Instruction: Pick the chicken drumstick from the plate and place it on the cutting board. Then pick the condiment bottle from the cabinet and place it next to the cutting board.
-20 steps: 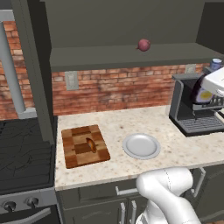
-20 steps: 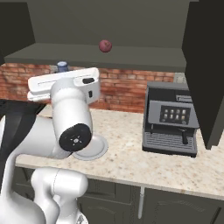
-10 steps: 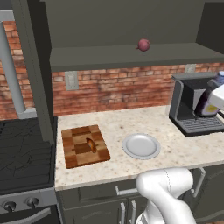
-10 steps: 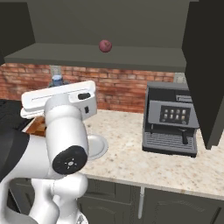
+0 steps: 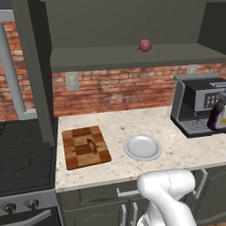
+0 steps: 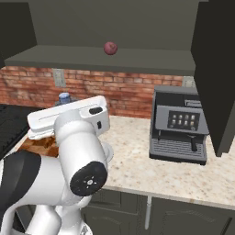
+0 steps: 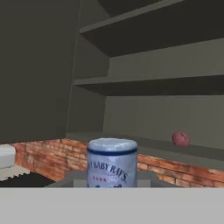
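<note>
The condiment bottle [image 7: 112, 162], dark with a pale label and a bluish-grey cap, stands upright between the fingers of my gripper [image 7: 112, 182], which is shut on it. It also shows at the far right edge, overlapping the coffee machine in the left view, as the bottle [image 5: 219, 116], and its cap [image 6: 64, 97] pokes up behind my white hand. The chicken drumstick [image 5: 92, 145] lies on the checkered cutting board [image 5: 75, 152]. To the board's right sits the bare grey plate [image 5: 142, 147]. The cabinet shelf [image 5: 132, 57] runs above the counter.
A reddish-purple onion [image 5: 145, 45] sits on the cabinet shelf, also seen as the onion [image 7: 180, 138]. A black coffee machine [image 5: 198, 108] stands at the counter's right end. A dark stove [image 5: 24, 154] lies left of the board. Brick wall behind.
The hand with the bottle has come down from shelf height to a lower spot well left of the coffee machine. Drumstick, board and plate have not moved.
</note>
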Controlling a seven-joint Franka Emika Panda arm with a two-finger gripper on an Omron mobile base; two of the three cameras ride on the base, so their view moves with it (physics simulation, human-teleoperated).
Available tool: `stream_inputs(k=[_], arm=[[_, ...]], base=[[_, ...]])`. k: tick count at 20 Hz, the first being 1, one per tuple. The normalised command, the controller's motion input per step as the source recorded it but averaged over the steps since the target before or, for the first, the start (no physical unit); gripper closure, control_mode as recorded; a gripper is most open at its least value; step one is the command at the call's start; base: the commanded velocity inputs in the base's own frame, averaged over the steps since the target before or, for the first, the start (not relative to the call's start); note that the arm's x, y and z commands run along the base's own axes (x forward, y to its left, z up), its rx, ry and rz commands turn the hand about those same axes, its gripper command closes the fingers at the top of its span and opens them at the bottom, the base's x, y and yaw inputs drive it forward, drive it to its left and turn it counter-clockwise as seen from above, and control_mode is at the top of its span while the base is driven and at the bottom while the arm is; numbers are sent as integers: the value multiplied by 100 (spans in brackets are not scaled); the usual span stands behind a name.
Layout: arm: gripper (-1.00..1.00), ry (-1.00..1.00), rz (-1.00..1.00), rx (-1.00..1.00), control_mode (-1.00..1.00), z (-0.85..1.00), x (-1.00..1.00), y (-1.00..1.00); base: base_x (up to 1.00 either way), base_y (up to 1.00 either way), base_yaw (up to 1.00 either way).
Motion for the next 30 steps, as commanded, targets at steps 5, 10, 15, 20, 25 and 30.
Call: stream_inputs(k=[5,10,15,20,25,30], arm=[[100,-1,2,-4,-100,-45,0,1],[100,-10,5,-1,-100,-61,0,1],[100,-18,6,0,-100,-54,0,0],[100,-20,5,0,-100,-43,0,0],[100,-13,1,0,-100,-20,0,0],[100,-7,2,0,-100,-28,0,0]], base=[[0,0,0],[0,0,0],[0,0,0],[0,0,0],[0,0,0],[0,0,0]])
